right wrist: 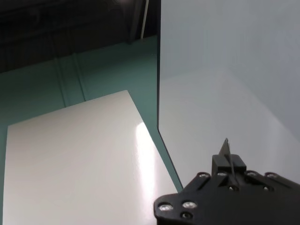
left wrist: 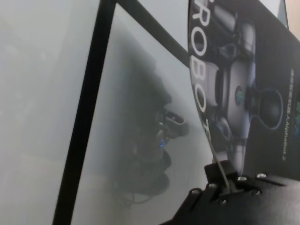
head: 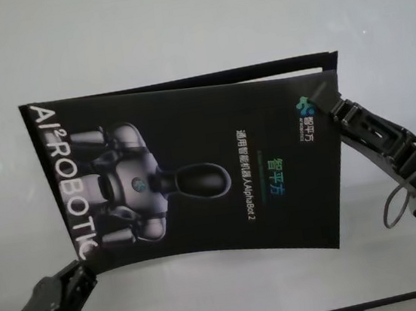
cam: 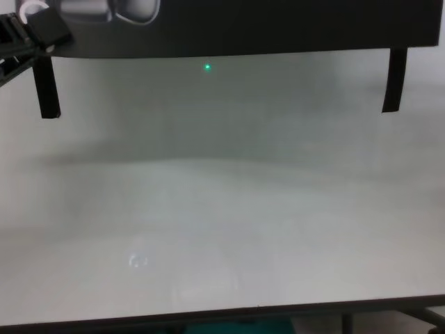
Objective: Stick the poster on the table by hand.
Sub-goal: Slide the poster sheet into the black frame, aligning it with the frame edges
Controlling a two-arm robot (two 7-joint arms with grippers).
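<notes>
The poster (head: pixel 196 180) is a black sheet with a grey robot picture and white lettering. Both hands hold it up above the pale table (head: pixel 176 23). My left gripper (head: pixel 80 276) is shut on its near left corner, and the left wrist view shows the sheet's edge pinched there (left wrist: pixel 224 180). My right gripper (head: pixel 328 100) is shut on the far right corner, where the sheet shows edge-on in the right wrist view (right wrist: pixel 228 164). In the chest view the poster's lower edge (cam: pixel 264 28) hangs over the table (cam: pixel 222 209), with two black tape strips (cam: pixel 47 87) (cam: pixel 393 80) showing on the table below it.
The table's dark front edge (cam: pixel 208 316) runs along the bottom of the chest view. Past the table's side edge (right wrist: pixel 158 93) lie a teal floor and a white panel (right wrist: pixel 70 159). A black bar (left wrist: pixel 84 117) crosses the left wrist view.
</notes>
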